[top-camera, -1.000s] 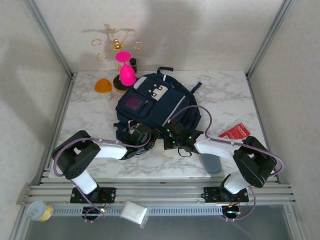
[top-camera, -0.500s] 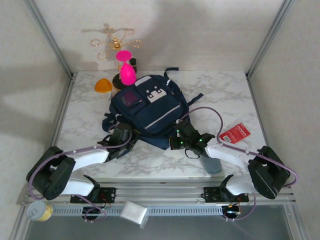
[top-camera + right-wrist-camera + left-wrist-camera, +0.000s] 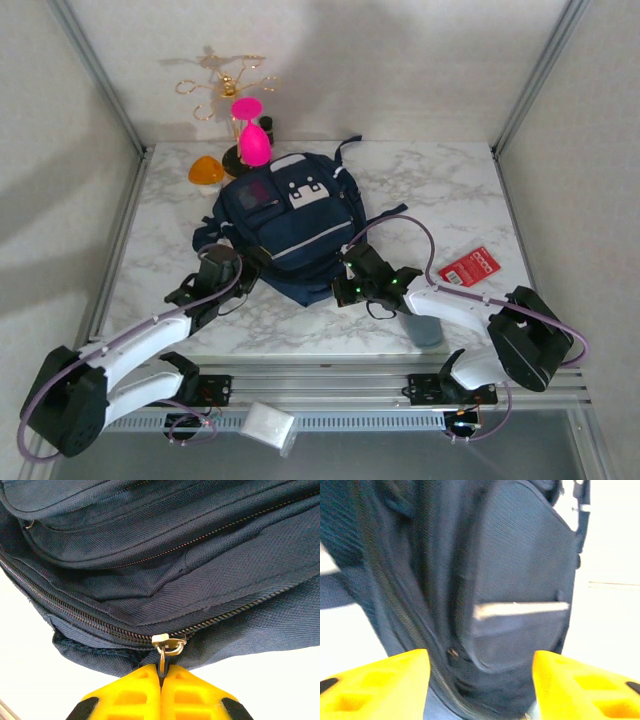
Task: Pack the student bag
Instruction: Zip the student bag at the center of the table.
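The student bag [image 3: 290, 225] is a navy backpack lying flat mid-table, its white-patched top toward the back wall. My right gripper [image 3: 352, 287] is at the bag's near edge, shut on the metal zipper pull [image 3: 169, 642]. The yellow fingers [image 3: 132, 692] pinch the tab, with the zipper line running off to both sides. My left gripper [image 3: 215, 268] is at the bag's near-left corner and stands open. In the left wrist view its yellow fingertips [image 3: 380, 680] sit wide apart, with the bag's side pocket [image 3: 520, 605] just beyond them, blurred. Nothing is held between them.
Behind the bag stand a pink goblet [image 3: 252, 140], an orange object [image 3: 206, 170] and a gold wire stand [image 3: 225, 85]. A red packet [image 3: 470, 265] lies at the right. A grey cylinder [image 3: 425, 328] is near the front edge under the right arm.
The bag has slid toward the front and left. My left gripper has opened, let go of the bag and drawn back to the left. The right gripper stays shut on the zipper pull.
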